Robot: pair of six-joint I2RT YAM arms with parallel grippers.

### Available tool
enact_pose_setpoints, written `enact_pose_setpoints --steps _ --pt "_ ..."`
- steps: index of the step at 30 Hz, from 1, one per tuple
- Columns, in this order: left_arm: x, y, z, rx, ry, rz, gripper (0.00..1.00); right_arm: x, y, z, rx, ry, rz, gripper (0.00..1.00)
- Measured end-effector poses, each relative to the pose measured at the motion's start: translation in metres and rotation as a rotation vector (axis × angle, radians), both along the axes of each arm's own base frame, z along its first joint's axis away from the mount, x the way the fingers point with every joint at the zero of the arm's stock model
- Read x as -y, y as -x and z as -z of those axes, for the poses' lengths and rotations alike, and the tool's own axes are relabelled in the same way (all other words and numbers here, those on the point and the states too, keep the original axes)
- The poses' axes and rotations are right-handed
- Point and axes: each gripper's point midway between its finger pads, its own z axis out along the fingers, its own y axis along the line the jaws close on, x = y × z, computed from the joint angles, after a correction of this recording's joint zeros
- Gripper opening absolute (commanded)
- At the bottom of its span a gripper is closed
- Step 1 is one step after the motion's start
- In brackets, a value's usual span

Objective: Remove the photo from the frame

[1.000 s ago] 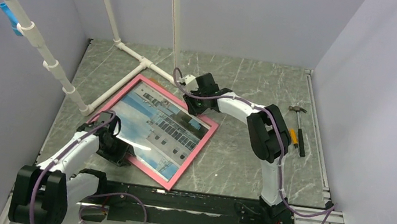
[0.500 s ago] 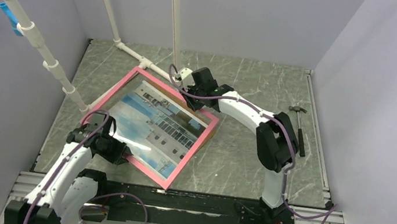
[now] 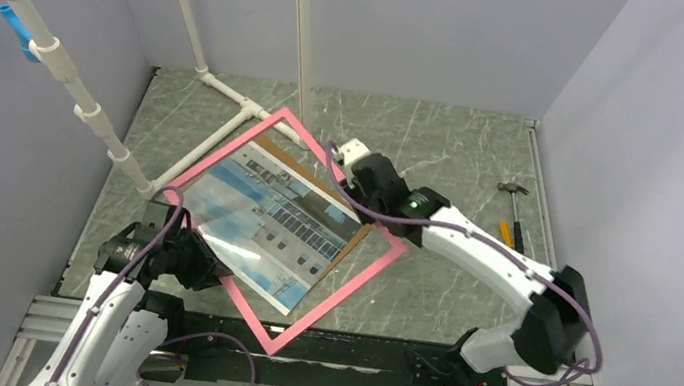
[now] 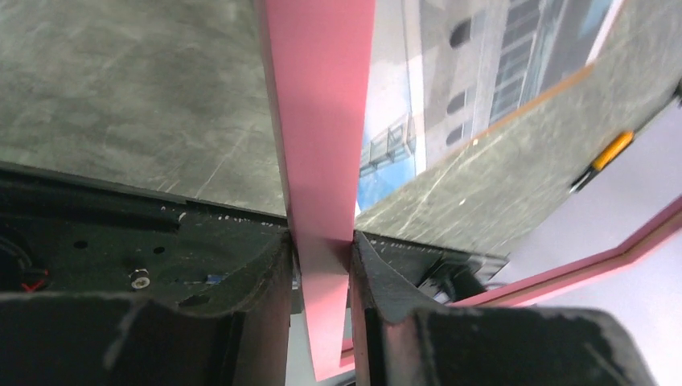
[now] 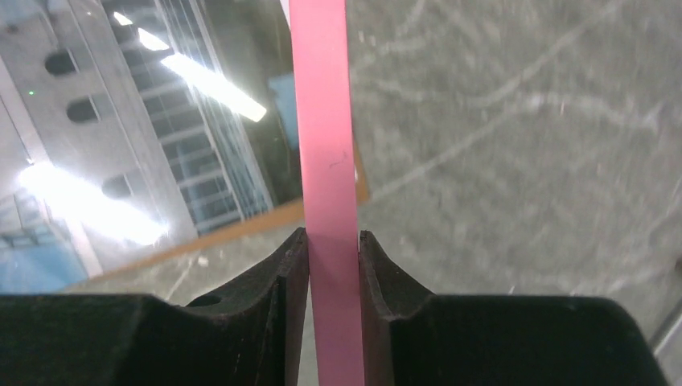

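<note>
Top external: left hand [image 3: 207,260] and right hand [image 3: 352,185] clench opposite bars of the frame [image 3: 340,298], the photo [image 3: 267,228] lying below, between them.

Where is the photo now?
Top view, left of centre: the photo lies flat inside the outline of the raised frame, between the left end effector and right end effector.

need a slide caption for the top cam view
Left gripper and right gripper clamp opposite sides of the pink frame, holding it above the photo.
</note>
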Motion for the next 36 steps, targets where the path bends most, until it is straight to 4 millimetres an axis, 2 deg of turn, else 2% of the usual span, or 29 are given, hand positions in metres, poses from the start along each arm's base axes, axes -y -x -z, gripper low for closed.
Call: enact_pose_setpoints --steps 5,9,17,20,26,29,33,34,36 --pt "0.010 0.008 -0.005 0.065 -0.009 0.156 0.00 0.043 0.054 0.014 -0.046 -0.002 0.115 0.00" --pt "0.023 0.011 0.001 0.041 -0.020 0.275 0.00 0.070 0.090 0.028 -0.091 0.001 0.224 0.00" --pt "0.074 -0.008 0.017 -0.016 -0.048 0.488 0.00 0.137 0.124 0.055 -0.135 0.038 0.487 0.00" --pt "0.094 -0.030 0.017 -0.012 -0.051 0.503 0.00 0.161 0.119 0.058 -0.153 0.067 0.601 0.00" --pt "0.132 -0.085 0.012 0.068 -0.020 0.480 0.00 0.200 0.090 0.063 -0.187 0.044 0.771 0.00" --pt "0.148 -0.104 0.024 0.054 -0.018 0.478 0.00 0.215 0.073 0.071 -0.186 0.089 0.800 0.00" --pt "0.170 -0.114 0.043 0.008 -0.020 0.503 0.00 0.237 0.049 0.094 -0.220 0.184 0.825 0.00" --pt "0.175 -0.115 0.045 0.003 -0.022 0.512 0.03 0.241 0.044 0.100 -0.230 0.206 0.813 0.00" --pt "0.182 -0.116 0.046 0.010 -0.014 0.517 0.20 0.250 0.031 0.109 -0.234 0.235 0.792 0.00"
